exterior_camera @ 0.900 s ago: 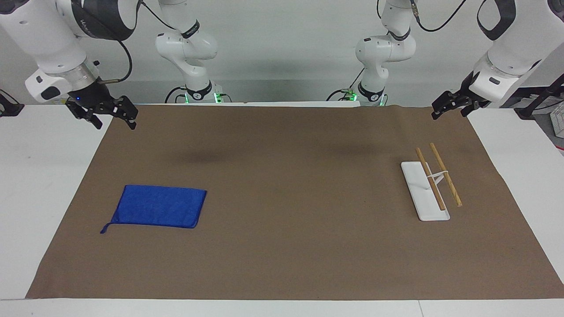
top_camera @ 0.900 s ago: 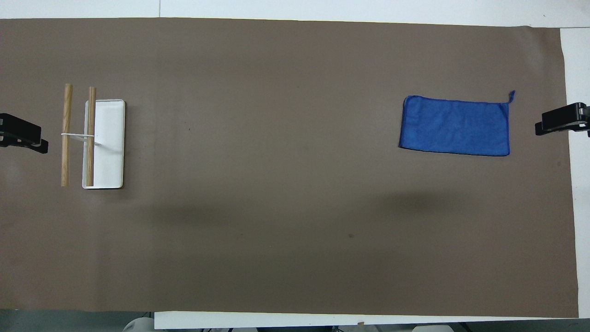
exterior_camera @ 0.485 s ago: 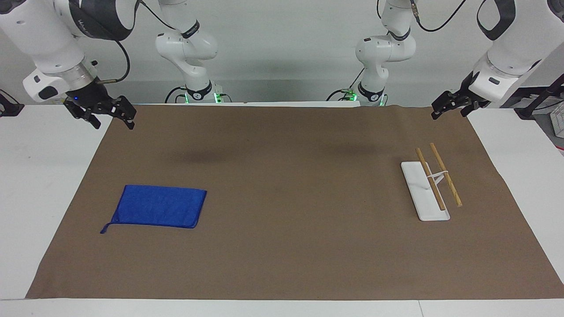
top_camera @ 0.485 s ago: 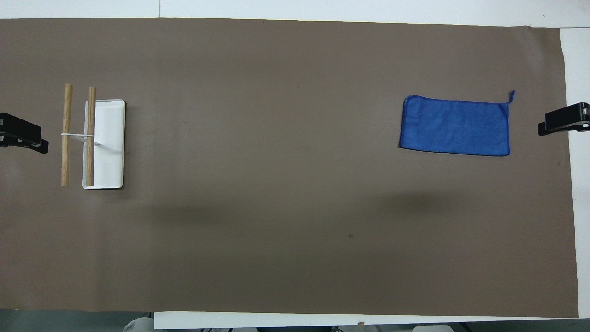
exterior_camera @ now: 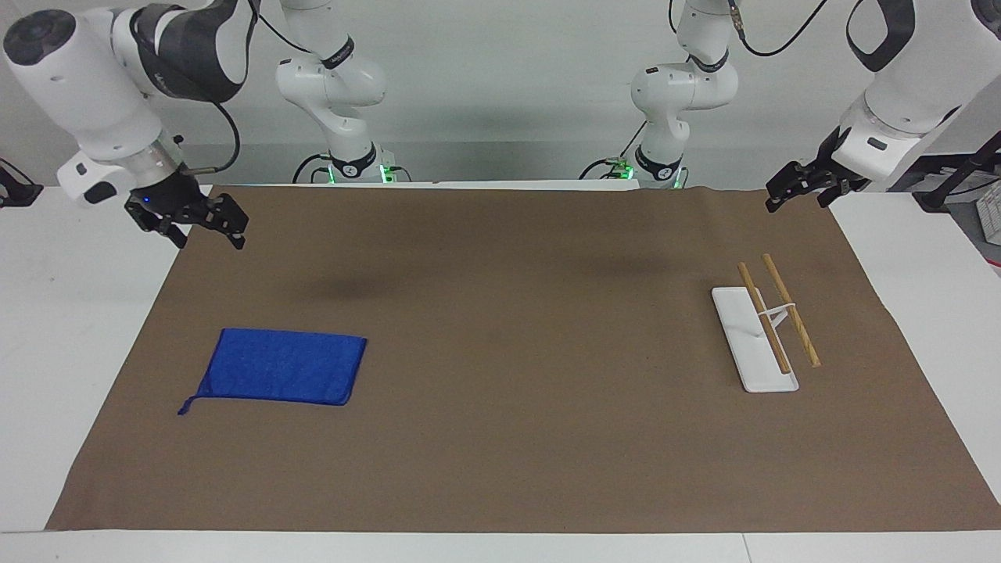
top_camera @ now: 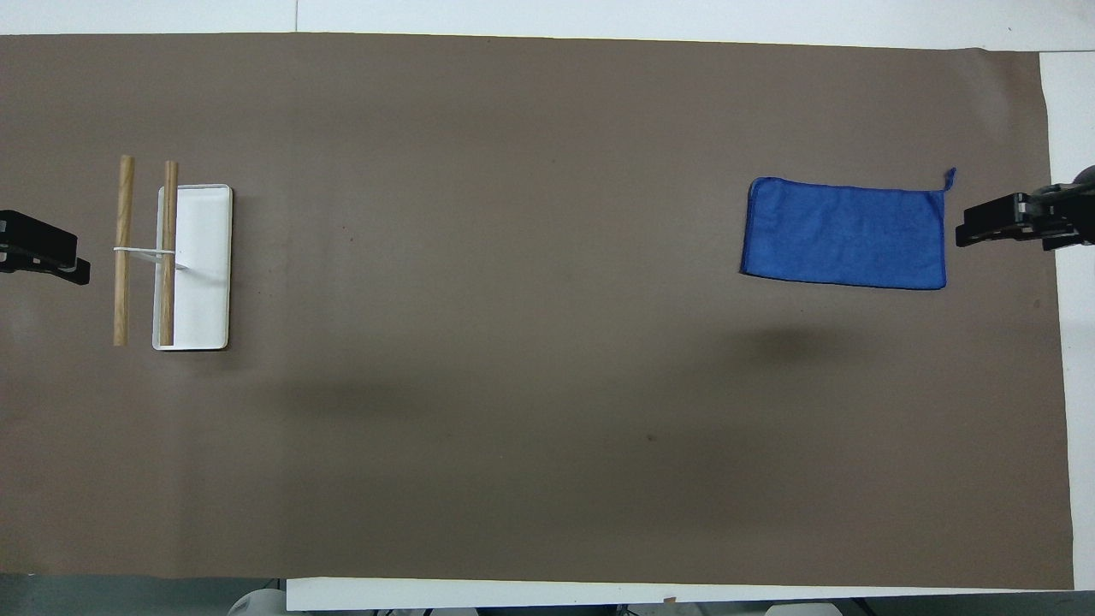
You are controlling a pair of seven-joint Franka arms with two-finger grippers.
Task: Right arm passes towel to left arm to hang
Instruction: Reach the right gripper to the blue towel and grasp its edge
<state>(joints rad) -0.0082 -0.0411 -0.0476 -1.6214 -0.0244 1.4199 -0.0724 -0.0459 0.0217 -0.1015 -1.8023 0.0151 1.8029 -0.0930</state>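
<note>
Fingers (exterior_camera: 209, 225) spread over mat edge (exterior_camera: 168, 270).

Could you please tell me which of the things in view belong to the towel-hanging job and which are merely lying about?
Part of the job:
- towel, flat on the mat at the right arm's end
- rack, at the left arm's end
- right gripper, open, raised over the mat's edge
- left gripper, waiting over the mat's edge

Just there:
- brown mat
- white table
</note>
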